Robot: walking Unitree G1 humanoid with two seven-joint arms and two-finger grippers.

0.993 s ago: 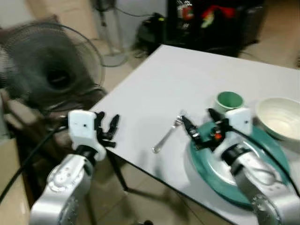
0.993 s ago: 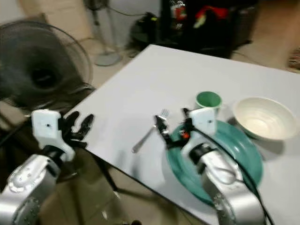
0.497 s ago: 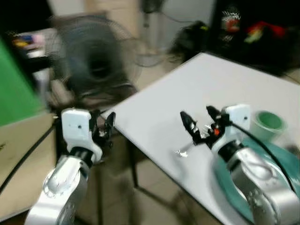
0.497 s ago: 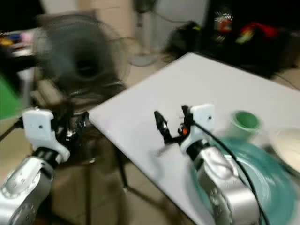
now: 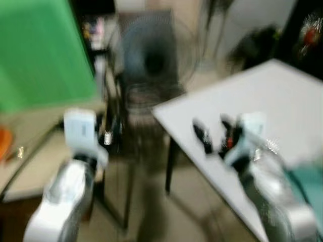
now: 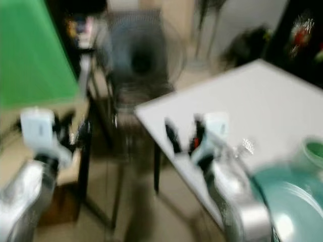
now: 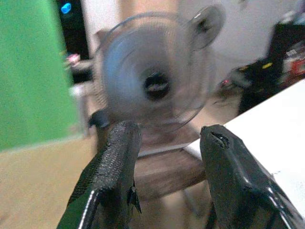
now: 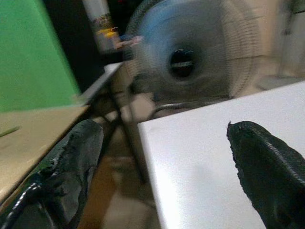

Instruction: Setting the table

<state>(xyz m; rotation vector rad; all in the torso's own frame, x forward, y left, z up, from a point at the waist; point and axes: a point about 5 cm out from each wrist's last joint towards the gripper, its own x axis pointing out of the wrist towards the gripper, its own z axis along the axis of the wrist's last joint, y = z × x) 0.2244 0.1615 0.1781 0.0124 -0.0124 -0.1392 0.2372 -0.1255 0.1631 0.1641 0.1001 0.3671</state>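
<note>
The white counter (image 6: 262, 96) runs back to the right, its near corner jutting toward a standing fan (image 5: 151, 55) on the tiled floor (image 5: 202, 206). A green panel (image 5: 40, 50) stands to the left, above a tan wooden surface (image 8: 28, 133). Dark clutter sits behind the counter.

On the counter's near right part lies a teal plate (image 6: 298, 196), with a green cup (image 6: 315, 149) just beyond it. Both are cut off by the frame edge and badly smeared by blur.

The right gripper (image 8: 167, 167) hovers over the counter's corner, fingers spread wide and empty. The left gripper (image 7: 167, 157) is off the counter, facing the fan, fingers apart with nothing between them.
</note>
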